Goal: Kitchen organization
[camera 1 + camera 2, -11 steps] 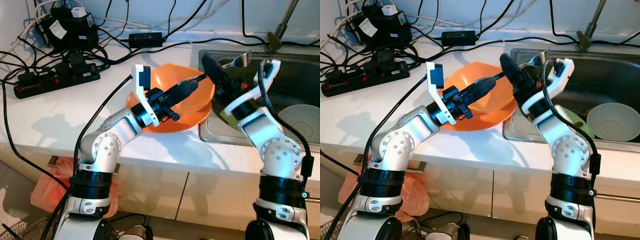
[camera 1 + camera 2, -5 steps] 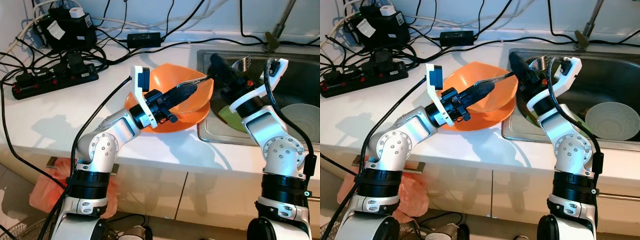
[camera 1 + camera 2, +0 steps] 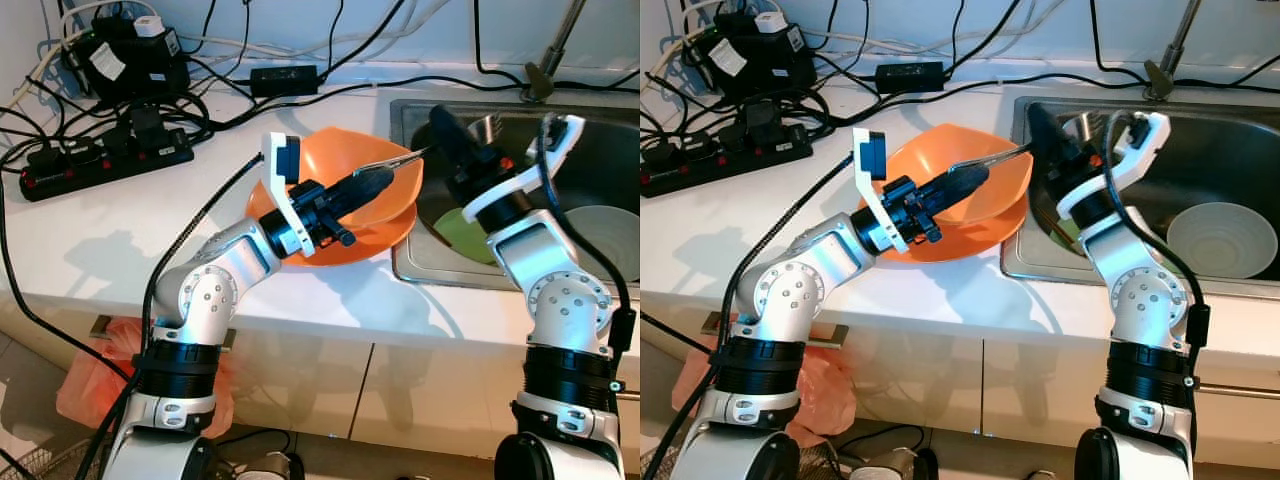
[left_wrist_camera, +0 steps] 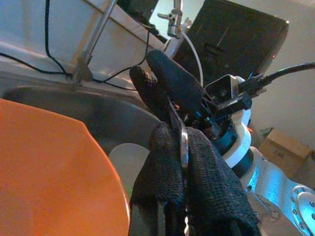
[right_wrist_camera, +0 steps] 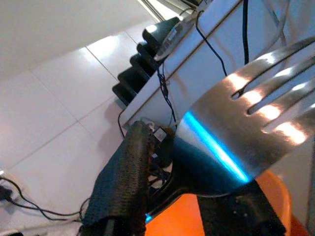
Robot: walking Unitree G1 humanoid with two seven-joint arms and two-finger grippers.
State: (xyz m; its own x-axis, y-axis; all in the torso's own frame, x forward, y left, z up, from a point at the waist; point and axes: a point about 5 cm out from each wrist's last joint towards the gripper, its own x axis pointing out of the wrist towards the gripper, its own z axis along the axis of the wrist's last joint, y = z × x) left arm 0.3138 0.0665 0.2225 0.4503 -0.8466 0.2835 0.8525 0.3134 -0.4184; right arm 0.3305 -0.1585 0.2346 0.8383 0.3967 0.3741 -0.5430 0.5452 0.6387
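A metal fork [image 5: 236,128] with a long thin handle [image 3: 407,157] spans the gap between my two grippers, above an orange bowl [image 3: 335,165] that sits on an orange plate [image 3: 372,244] at the counter's edge by the sink. My left gripper [image 3: 385,178] is shut on the handle end over the bowl, and the handle runs between its fingers [image 4: 162,162]. My right gripper [image 3: 445,130] is over the sink's left rim, open around the fork's neck just below the tines [image 3: 487,124].
The steel sink [image 3: 450,276] holds a white bowl [image 3: 1225,240] and a green plate [image 3: 463,230], with a faucet [image 3: 545,70] behind. Power strips [image 3: 100,160], an adapter [image 3: 285,76] and tangled black cables cover the back left counter. An orange bag [image 3: 85,375] hangs from a cabinet handle below the counter.
My right arm has shifted a little right, toward the sink, with the fork's head. The left gripper stays over the bowl, still on the handle.
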